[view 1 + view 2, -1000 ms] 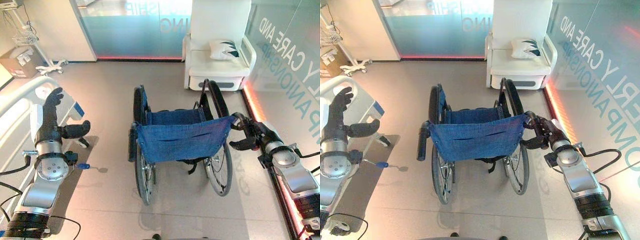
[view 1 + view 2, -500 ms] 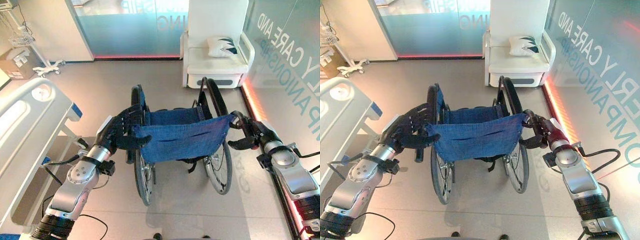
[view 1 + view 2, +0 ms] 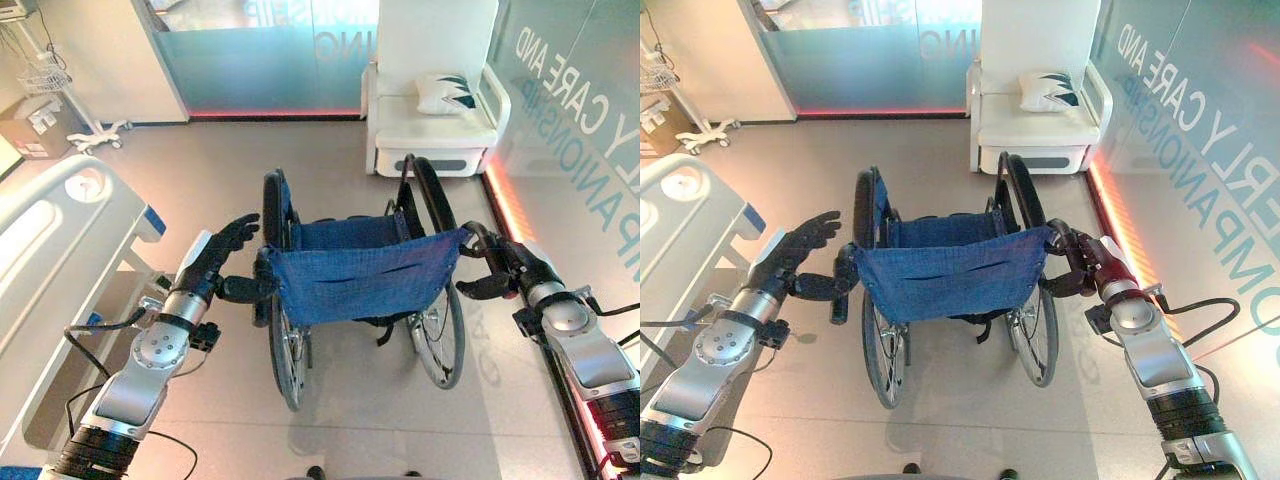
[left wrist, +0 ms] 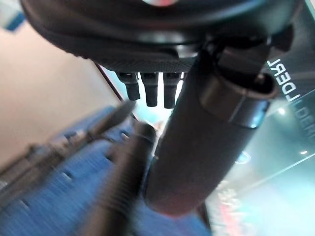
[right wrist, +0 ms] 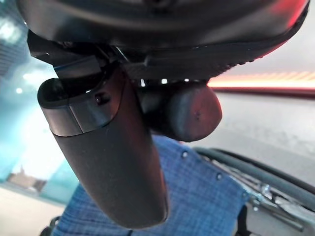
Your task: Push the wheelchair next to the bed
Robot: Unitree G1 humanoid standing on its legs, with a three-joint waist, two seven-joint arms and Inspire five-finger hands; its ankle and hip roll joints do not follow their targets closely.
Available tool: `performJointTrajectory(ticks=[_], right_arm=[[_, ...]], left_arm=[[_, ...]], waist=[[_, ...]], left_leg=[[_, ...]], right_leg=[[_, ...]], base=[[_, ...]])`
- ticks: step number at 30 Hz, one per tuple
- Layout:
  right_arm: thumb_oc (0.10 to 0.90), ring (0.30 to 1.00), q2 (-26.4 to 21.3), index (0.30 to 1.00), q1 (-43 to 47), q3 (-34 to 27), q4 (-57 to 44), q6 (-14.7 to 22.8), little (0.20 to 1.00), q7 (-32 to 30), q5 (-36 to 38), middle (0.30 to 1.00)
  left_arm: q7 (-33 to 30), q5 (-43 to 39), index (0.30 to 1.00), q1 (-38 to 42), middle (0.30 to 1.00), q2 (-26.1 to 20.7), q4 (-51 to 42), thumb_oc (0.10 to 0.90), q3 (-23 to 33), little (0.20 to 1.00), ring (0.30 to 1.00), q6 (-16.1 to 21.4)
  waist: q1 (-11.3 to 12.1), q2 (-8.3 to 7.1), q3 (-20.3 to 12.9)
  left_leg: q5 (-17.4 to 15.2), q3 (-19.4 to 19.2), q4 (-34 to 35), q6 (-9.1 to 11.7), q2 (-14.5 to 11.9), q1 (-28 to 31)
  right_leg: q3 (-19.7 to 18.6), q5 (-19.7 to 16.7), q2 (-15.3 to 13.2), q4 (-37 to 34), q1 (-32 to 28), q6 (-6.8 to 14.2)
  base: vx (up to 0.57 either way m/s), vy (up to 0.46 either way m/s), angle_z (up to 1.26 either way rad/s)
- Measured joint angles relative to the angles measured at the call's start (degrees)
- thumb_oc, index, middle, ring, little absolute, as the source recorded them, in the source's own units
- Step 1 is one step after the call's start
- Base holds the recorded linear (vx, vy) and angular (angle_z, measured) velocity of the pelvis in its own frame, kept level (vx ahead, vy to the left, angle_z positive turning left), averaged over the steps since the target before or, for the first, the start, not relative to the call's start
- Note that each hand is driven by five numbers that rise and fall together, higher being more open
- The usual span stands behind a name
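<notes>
The wheelchair (image 3: 355, 275), with a blue cloth back and seat, stands mid-floor facing away from me. The white bed (image 3: 55, 235) lies along the left side, with a gap of floor between it and the chair. My left hand (image 3: 222, 252) hovers beside the chair's left push handle (image 3: 840, 292); its fingers are straight and its thumb reaches toward the handle. The left wrist view has that dark handle (image 4: 123, 182) just past the thumb. My right hand (image 3: 503, 268) is curled round the right push handle, whose rounded end (image 5: 183, 110) sticks out by the thumb.
A white armchair (image 3: 435, 115) with a pillow (image 3: 448, 95) stands straight ahead against frosted glass. A glass wall with a glowing red floor strip (image 3: 510, 205) runs down the right. A wheeled wire stand (image 3: 70, 90) and a cardboard box (image 3: 35, 125) sit far left.
My left hand swung down from beside the bed to the chair's left handle, lay across the seat back, then drew back slightly with fingers straightened. My right hand stayed on its handle.
</notes>
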State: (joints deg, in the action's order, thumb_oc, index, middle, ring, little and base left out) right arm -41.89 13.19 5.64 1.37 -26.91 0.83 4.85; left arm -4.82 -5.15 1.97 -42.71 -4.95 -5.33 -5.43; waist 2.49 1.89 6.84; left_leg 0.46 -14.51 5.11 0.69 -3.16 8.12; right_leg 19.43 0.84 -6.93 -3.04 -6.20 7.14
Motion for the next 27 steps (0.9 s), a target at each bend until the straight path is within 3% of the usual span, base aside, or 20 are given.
performJointTrajectory(ticks=[6, 16, 22, 27], right_arm=[[0.800, 0.900, 0.0, 0.900, -0.1, 0.0, 0.0, 0.5, 0.900, -0.2, 0.0, 0.900], [0.800, 0.900, 0.1, 0.900, -0.6, 0.0, 0.0, 2.7, 0.900, -1.0, 0.0, 0.900], [0.800, 0.900, 0.1, 0.900, -0.6, 0.4, 0.0, 2.8, 0.900, -1.6, 0.0, 0.900], [0.800, 0.900, 0.1, 0.900, 0.7, 2.1, 0.2, 2.5, 0.900, -2.2, 0.0, 0.900]], left_arm=[[-0.9, 9.2, 0.900, 0.4, 0.900, 0.0, -1.0, 0.800, -1.3, 0.900, 0.900, 1.1], [2.8, 13.5, 0.900, 2.8, 0.900, 0.0, -1.0, 0.800, -6.7, 0.900, 0.900, -0.7], [3.0, 19.2, 0.900, 5.9, 0.900, 0.1, -0.3, 0.800, -9.1, 0.900, 0.900, -4.1], [4.3, 27.9, 0.900, 10.2, 0.900, -0.4, 1.0, 0.800, -12.8, 0.900, 0.900, -9.8]], waist=[[-0.1, 0.04, 0.2], [-0.4, -0.17, 0.8], [-0.3, -0.17, 0.9], [-0.6, 0.10, 0.9]], left_leg=[[0.0, 0.0, 0.0, 0.0, 0.0, 0.0], [0.0, -0.1, 0.0, 0.0, 0.2, 0.0], [0.0, -0.1, 0.0, 0.0, 0.2, 0.1], [0.0, -0.1, 0.0, 0.0, 0.1, 0.3]], right_leg=[[0.0, 0.0, 0.1, 0.0, 0.0, 0.0], [-0.1, 0.0, 0.1, 0.0, 0.0, 0.0], [-0.1, 0.0, 0.1, 0.0, -0.1, 0.0], [-0.2, 0.0, 0.2, 0.0, -0.3, 0.0]], base=[[0.00, 0.000, 0.00], [0.00, 0.000, 0.00], [0.00, 0.000, 0.00], [0.00, 0.000, 0.00]])
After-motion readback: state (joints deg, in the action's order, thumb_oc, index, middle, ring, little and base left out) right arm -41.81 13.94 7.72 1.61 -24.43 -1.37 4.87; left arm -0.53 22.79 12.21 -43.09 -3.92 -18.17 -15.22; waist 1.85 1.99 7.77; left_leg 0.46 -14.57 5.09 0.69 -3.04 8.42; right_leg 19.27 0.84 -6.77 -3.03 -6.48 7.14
